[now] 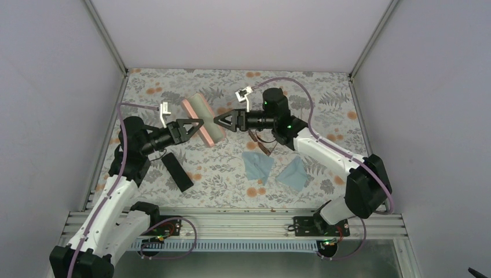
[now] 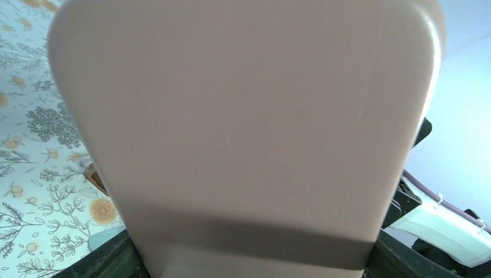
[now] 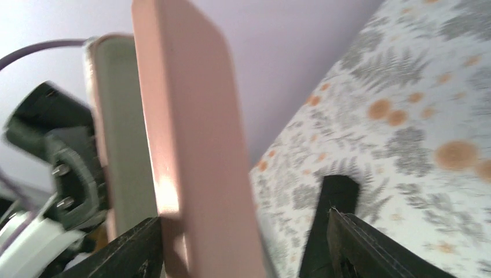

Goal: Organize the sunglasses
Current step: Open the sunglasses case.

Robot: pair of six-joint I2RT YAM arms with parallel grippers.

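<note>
Left hand (image 1: 198,127): clenched on the pink case (image 1: 204,113), lifted at frame centre.
Right hand (image 1: 219,122): released, fingers spread either side of the case's edge.
Progress: early, I judge. The dark brown sunglasses (image 1: 262,143) lie uncased on the worktop (image 1: 231,179), right of centre; the pale pair is not visible.
Black case (image 1: 176,172): matte, rigid oblong.
Cloths (image 1: 257,165): soft, light blue.
Pink shell: smooth, round-cornered, grey-lined.

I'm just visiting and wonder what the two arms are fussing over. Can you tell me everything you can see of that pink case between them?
The pink case is an oblong, smooth, matte box with rounded corners. It looks like hard plastic or leatherette. It is open, with a pink outer shell and a second half showing a pale grey lining. It is held up on edge over the flowered table; it is lifted clear of the table. The left gripper clamps one side, and the right gripper has its open jaws straddling the pink half.
</note>
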